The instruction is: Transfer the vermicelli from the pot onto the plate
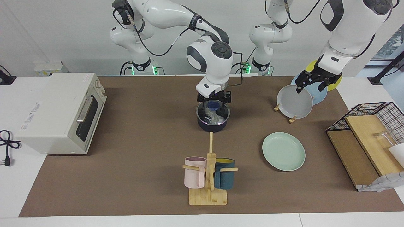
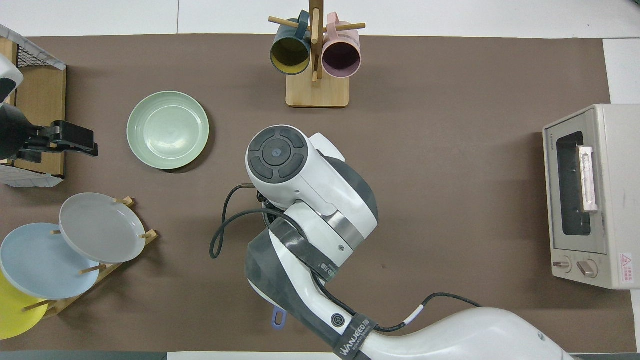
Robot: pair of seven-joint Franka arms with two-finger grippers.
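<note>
Right end effector (image 1: 214, 105) lowered over the pot (image 1: 212, 123), which stands mid-tabletop, nearer the robots' edge; its fingers are wide open, gripping nothing. A clear lid with a whitish glare covers the pot beneath the end effector. Plate (image 1: 283, 151) (image 2: 168, 129) rests bare on the tabletop (image 1: 142, 132), toward the left arm's end and farther from the robots than the pot. Left end effector (image 1: 311, 82) waits above the grey plate (image 1: 295, 101) in the plate rack near the left arm's corner, spread wide and holding nothing. In the overhead view the right arm covers the pot.
</note>
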